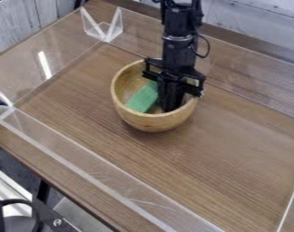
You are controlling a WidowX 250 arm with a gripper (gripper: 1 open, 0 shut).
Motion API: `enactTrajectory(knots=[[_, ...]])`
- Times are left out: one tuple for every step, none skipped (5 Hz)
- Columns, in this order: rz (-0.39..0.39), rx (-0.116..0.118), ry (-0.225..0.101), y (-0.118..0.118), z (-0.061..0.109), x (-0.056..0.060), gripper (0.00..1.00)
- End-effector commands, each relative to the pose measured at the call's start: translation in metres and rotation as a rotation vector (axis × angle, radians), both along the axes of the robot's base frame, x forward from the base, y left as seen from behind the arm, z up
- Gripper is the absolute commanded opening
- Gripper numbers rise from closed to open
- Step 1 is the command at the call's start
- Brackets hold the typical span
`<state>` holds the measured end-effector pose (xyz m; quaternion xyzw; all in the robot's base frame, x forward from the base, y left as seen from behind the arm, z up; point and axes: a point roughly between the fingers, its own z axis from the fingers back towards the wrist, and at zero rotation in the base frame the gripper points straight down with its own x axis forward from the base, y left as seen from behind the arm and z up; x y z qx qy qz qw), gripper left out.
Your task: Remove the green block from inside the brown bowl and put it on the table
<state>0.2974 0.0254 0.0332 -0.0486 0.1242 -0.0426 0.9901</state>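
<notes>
We see the arm pointing steeply down into the brown bowl, which sits approx mid-table. The gripper has its black fingers drawn tight together, w/ tips down inside the bowl at its right half. The green block lies inside the bowl, left of the fingers, tilted against the inner wall. Whether the fingers pinch the block's edge we can't tell.
</notes>
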Motion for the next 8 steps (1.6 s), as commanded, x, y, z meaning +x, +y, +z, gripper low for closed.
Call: enactTrajectory(knots=[[-0.014,-0.010,-0.076,0.003,0.016,0.014,0.00],[0.012,-0.001,-0.088,0.007,0.010,0.012,0.00],[0.037,0.009,-0.098,0.011,0.005,0.009,0.00],[0.026,0.022,-0.146,0.009,0.024,0.013,0.00],[0.014,0.036,-0.193,0.005,0.044,0.017,0.00],[0.038,0.058,-0.224,0.003,0.077,0.019,1.00],[0.053,0.067,-0.252,-0.001,0.106,0.018,0.00],[0.030,0.043,-0.298,-0.013,0.132,0.017,0.00]])
